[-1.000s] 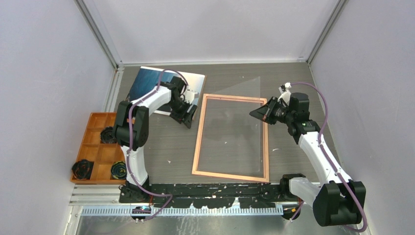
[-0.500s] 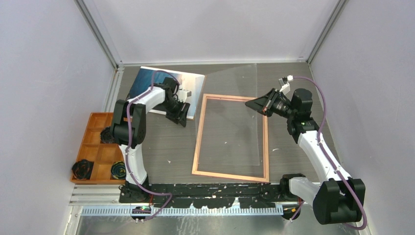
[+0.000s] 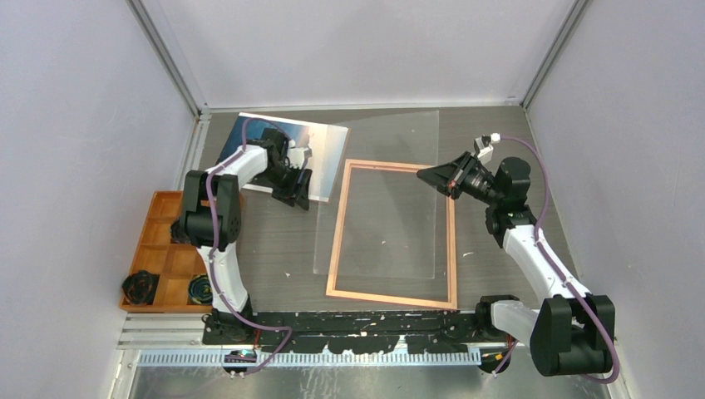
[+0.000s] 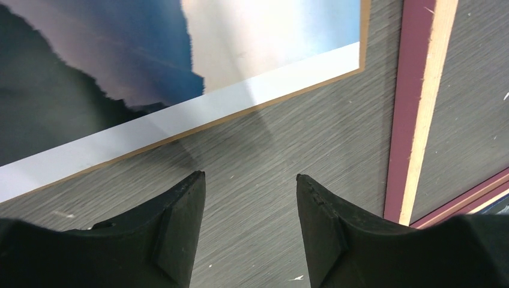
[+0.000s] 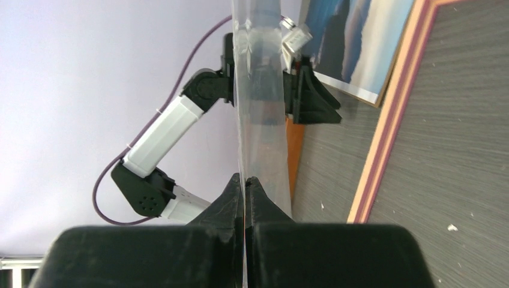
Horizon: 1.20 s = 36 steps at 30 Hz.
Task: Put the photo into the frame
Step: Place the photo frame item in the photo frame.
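Observation:
The photo (image 3: 329, 146), blue sea and dark mountains with a white border, lies face up at the back left; in the left wrist view the photo (image 4: 120, 54) fills the upper part. My left gripper (image 3: 301, 193) stands open just off its near edge, fingertips (image 4: 249, 177) over bare table with nothing between them. The frame (image 3: 391, 298) lies flat at centre, and its pink-and-wood border (image 4: 420, 108) runs to the right of my left fingers. My right gripper (image 3: 421, 174) is shut on a clear pane (image 3: 391, 141), holding it tilted over the frame, with its jaws (image 5: 245, 179) pinching the pane's edge (image 5: 258, 90).
A thin brown backing board edge (image 4: 264, 103) shows under the photo. An orange compartment tray (image 3: 158, 249) holding black items sits at the left edge. Grey walls enclose the table on three sides.
My right gripper has raised the clear pane, which now spreads further left and toward the back. My left gripper has moved left and back, nearer the photo's edge.

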{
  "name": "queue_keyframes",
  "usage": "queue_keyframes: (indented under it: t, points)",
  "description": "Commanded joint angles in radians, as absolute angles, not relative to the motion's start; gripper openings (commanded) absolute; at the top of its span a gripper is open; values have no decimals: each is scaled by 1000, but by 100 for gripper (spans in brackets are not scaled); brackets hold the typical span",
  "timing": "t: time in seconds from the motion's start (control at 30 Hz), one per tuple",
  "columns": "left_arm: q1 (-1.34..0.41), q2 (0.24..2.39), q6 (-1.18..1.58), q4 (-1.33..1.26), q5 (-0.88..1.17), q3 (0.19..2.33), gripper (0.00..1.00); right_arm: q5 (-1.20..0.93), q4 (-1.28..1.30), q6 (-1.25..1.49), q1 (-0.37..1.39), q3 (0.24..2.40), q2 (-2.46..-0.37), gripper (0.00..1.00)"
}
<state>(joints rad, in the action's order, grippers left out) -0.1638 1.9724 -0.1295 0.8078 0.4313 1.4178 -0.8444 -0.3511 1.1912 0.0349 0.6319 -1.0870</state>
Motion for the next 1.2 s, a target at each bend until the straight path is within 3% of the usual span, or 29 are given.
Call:
queue_keyframes:
  t: [0.0, 0.53, 1.17]
  points:
    - [-150, 1907, -127, 822, 445, 1434, 59, -853, -245, 1052, 21, 622, -1105, 1]
    - [-153, 1906, -136, 816, 447, 1399, 60, -744, 151, 655, -36, 669, -1191, 1]
    - [-228, 1917, -132, 811, 433, 1394, 60, -647, 101, 657, -50, 652, -1212, 1]
